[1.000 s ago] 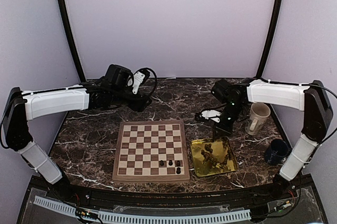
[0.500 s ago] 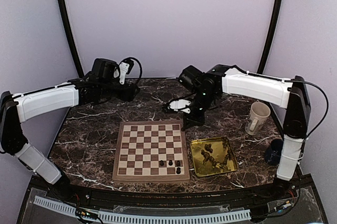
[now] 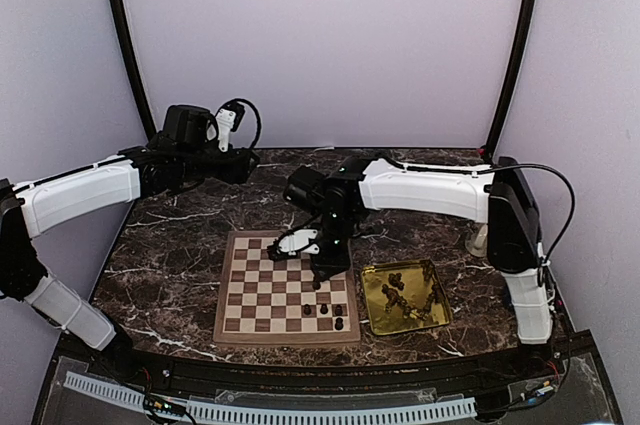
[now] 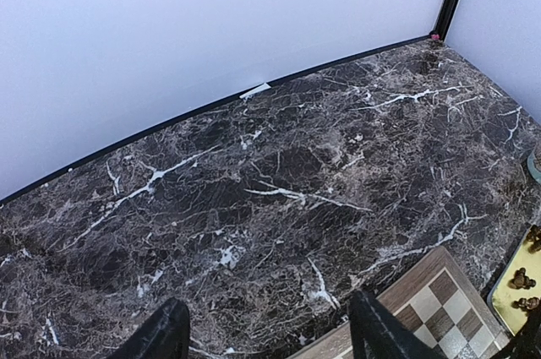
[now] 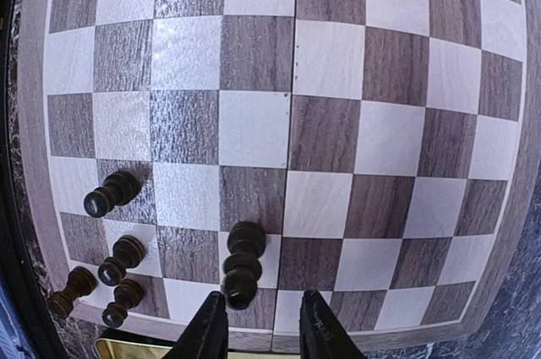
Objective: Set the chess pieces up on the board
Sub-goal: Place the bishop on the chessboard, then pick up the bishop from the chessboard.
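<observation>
The board (image 3: 262,290) lies on the marble table, with its squares filling the right wrist view (image 5: 338,122). Several dark chess pieces (image 3: 338,311) stand near its front right corner. In the right wrist view they cluster at the lower left (image 5: 121,258). One more piece (image 5: 243,262) stands upright just ahead of my right gripper (image 5: 264,329). Its jaws are apart and the piece's top is beside the left finger (image 5: 207,329), not pinched. My right gripper (image 3: 322,270) hovers over the board's right side. My left gripper (image 4: 270,342) is open over bare marble at the back left (image 3: 245,165).
A shiny gold tray (image 3: 425,317) holding more dark pieces (image 3: 395,290) sits right of the board. Its corner shows in the left wrist view (image 4: 516,300). A white mug (image 3: 477,240) is mostly hidden behind the right arm. Purple walls close in the table.
My right arm swung left from above the tray to over the board, and its jaws opened beside a piece. My left arm drew back toward the rear left.
</observation>
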Robot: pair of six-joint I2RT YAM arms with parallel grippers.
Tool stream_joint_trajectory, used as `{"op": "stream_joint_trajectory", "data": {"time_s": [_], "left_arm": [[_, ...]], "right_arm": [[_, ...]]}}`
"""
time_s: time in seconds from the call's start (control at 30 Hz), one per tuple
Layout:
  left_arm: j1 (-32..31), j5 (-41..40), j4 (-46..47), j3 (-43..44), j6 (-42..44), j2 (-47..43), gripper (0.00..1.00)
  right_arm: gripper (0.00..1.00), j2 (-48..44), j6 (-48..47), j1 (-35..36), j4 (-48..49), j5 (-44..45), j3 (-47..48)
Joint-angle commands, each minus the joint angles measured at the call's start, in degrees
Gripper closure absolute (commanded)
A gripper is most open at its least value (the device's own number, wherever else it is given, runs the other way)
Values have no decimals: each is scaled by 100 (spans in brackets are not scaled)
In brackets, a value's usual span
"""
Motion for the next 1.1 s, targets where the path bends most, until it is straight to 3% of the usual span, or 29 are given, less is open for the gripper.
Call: {"op": "stream_joint_trajectory", "data": {"time_s": [0.0, 0.13, 0.3, 0.53, 0.67, 0.77, 1.07], "left_arm": [[9, 198, 21, -51, -2, -112, 33], [10, 467, -279, 184, 92, 142, 33], [-63, 1448, -1323, 904, 368, 631, 41], [-735, 2335, -3163, 2387, 550, 1380, 51], [-1168, 2162, -4301, 3159, 771, 1943, 52], [-1490, 1737, -4948, 3628, 891, 2384, 53], [-2093, 1279, -5408, 3818, 933, 3186, 53]], "right_arm": [[64, -319, 14, -154, -110, -181, 211], [51, -1129, 42, -704, -75, -1017, -129], [50, -2447, 187, -1667, 817, -1582, -1813], [49, -4089, 526, -2932, 2271, -2618, -3993], [42, -4640, 772, -3343, 3115, -3024, -4953], [41, -4703, 664, -3451, 3242, -2769, -5163], [42, -4630, 597, -3474, 3366, -2556, -5259]]}}
